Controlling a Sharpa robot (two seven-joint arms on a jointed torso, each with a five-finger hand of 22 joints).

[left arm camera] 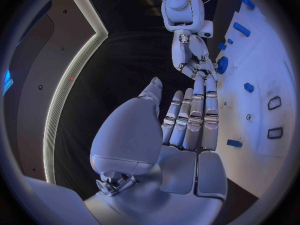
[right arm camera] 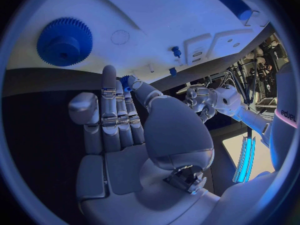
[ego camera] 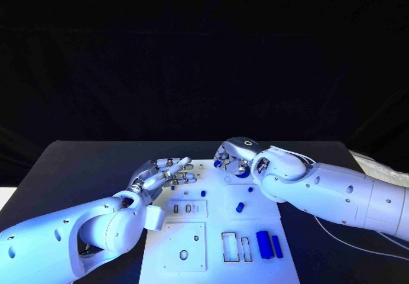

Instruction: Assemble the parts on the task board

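The white task board (ego camera: 208,269) lies mid-table. My right hand (ego camera: 233,158) hovers over the board's far edge and pinches a small blue part (right arm camera: 126,79) between thumb and a finger. Just beside it a blue gear (ego camera: 243,173) sits on the board, and it shows again as the gear (right arm camera: 64,41) and the gear (left arm camera: 222,65). My left hand (ego camera: 162,176) is over the board's far left corner, fingers straight and side by side, holding nothing. Its fingertips (left arm camera: 201,85) nearly meet the right hand (left arm camera: 192,52). Small blue pegs (ego camera: 240,207) stand mid-board.
Two blue bars (ego camera: 268,244) lie at the board's near right, beside two narrow open slots (ego camera: 237,247). A thin white cable (ego camera: 341,238) runs over the black table (ego camera: 77,171) on the right. Bare tabletop lies left of the board.
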